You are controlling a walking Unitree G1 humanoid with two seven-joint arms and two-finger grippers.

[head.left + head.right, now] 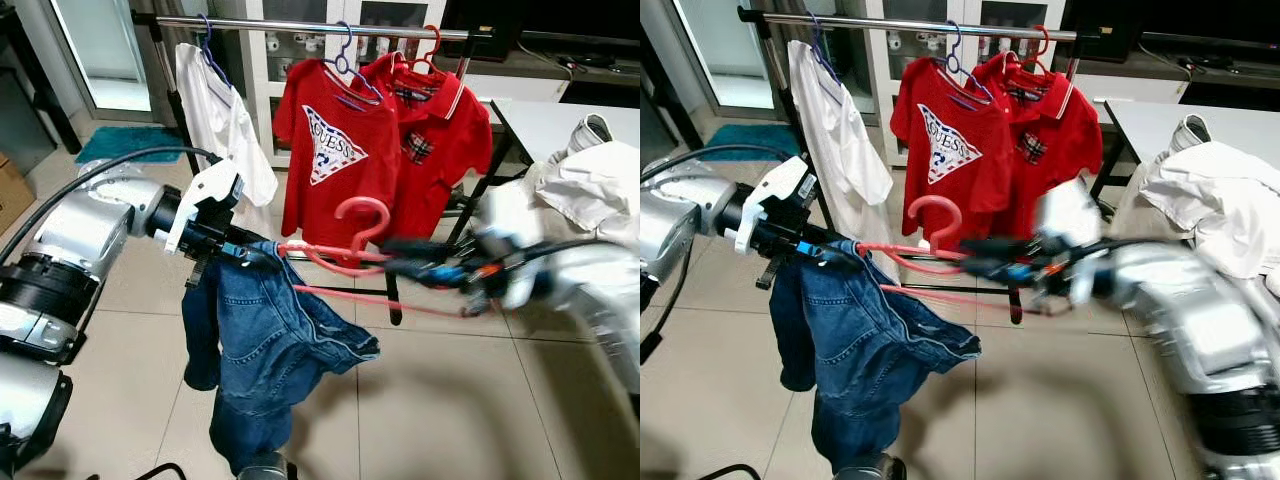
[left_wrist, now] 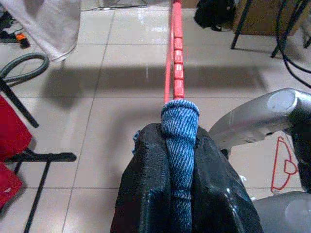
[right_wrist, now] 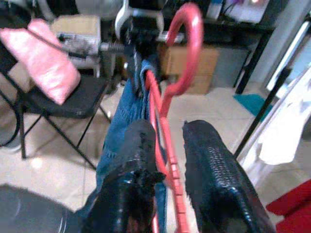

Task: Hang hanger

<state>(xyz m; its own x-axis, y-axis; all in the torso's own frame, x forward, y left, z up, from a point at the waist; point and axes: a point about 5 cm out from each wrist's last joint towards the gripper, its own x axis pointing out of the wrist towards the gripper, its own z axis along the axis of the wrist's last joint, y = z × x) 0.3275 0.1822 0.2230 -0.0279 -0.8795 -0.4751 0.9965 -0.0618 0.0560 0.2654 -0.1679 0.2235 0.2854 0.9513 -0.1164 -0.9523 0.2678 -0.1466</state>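
So the pink hanger (image 1: 352,258) with one side of the jeans (image 1: 265,345) on it isn't on the rail (image 1: 330,26) yet, it's hanging in mid-air between the two arms, well below the bar. The left gripper (image 1: 238,250) has its jaws clenched on the denim-wrapped end of the hanger at about 9 o'clock, the wrist view shows the blue fabric squeezed tight between the black fingers (image 2: 146,194). The right gripper (image 1: 400,250) comes in from 3 o'clock, jaws either side of the hanger's shoulder just below the hook, though there's a bit of a gap on one side so I can't tell if it's properly clamped. It's blurry too.

Up at 12 o'clock the rail already carries a white shirt (image 1: 225,125) and two red shirts (image 1: 385,150).

I'd say we're halfway: one side of the garment's on the hanger, but the other side, the lift and hooking over the rail are still left.
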